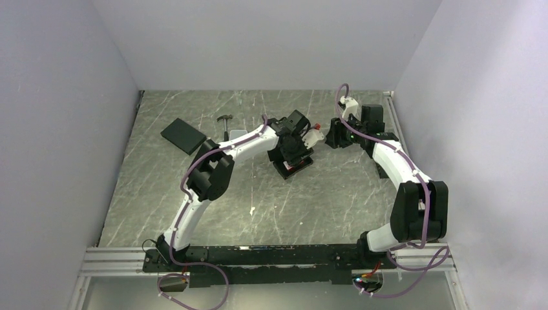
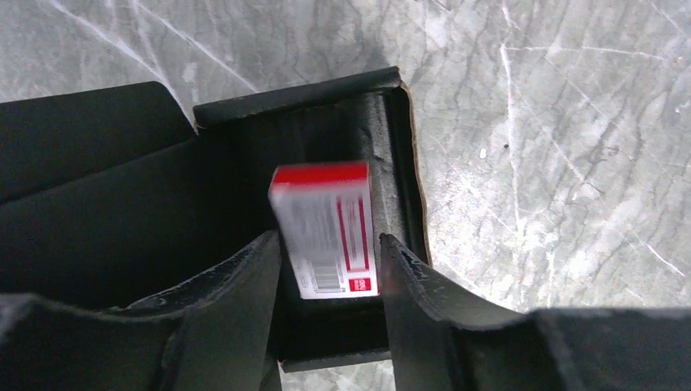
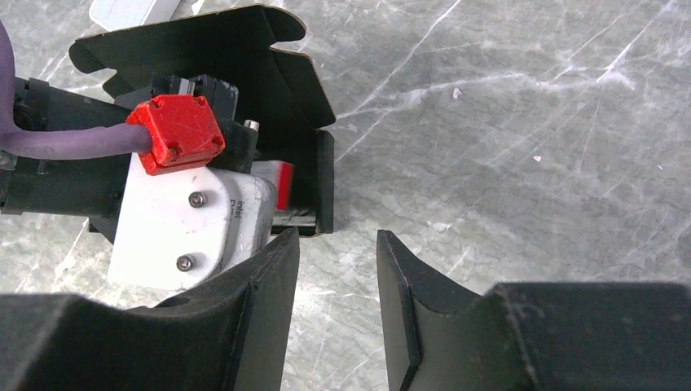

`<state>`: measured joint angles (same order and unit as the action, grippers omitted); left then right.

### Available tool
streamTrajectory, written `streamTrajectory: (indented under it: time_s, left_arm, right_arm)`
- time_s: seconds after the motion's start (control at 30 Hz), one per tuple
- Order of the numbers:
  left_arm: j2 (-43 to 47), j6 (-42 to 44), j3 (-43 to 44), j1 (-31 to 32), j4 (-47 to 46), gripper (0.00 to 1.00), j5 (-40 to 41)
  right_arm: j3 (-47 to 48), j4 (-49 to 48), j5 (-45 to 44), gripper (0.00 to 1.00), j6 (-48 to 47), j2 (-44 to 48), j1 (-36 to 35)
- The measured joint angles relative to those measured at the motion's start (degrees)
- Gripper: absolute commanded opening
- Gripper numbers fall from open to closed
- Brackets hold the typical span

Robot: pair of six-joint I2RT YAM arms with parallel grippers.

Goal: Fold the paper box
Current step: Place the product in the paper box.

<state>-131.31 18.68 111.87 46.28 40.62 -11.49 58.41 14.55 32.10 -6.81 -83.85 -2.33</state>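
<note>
The paper box (image 1: 289, 171) is matte black card and lies mid-table with its walls up and its lid flap (image 3: 244, 49) raised. My left gripper (image 2: 330, 238) hangs tilted over the box's open tray (image 2: 301, 98), its jaws apart. A small red-and-white carton (image 2: 326, 228) shows blurred just past the fingertips, inside the tray, while the fingers (image 2: 244, 277) look sharp. My right gripper (image 3: 336, 234) is open over bare table just right of the box, with nothing between its fingers. In the right wrist view the left arm's white wrist hides most of the tray; a red edge of the carton (image 3: 283, 183) peeks out.
A plain black slab (image 1: 183, 135) lies at the back left, with a small hammer (image 1: 224, 123) and a pale flat case (image 1: 236, 134) beside it. White walls close in the marble table (image 1: 336, 206) on three sides. The rail with the arm bases runs along the near edge.
</note>
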Motion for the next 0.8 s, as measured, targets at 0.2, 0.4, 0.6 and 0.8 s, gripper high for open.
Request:
streamTrajectory:
  time_s: [0.2, 0.4, 0.6, 0.8]
  left_arm:
    - [0.22, -0.44, 0.0, 0.0, -0.98, 0.59, 0.9]
    - [3.04, -2.45, -2.14, -0.13, -3.17, 0.59, 2.14]
    - [23.82, -11.45, -23.23, -4.04, -15.69, 0.84, 0.07]
    - [48.74, -28.35, -46.99, -19.02, -35.8, 0.99, -10.05]
  right_arm:
    - [0.0, 0.0, 0.02, 0.43, -0.02, 0.0, 0.0]
    - [0.0, 0.0, 0.5, 0.44, -0.2, 0.0, 0.0]
    - [-1.03, -1.09, 2.89, 0.68, -4.94, 0.9, 0.0]
    - [-1.11, -5.51, 12.7, 1.0, -14.95, -0.22, -0.07]
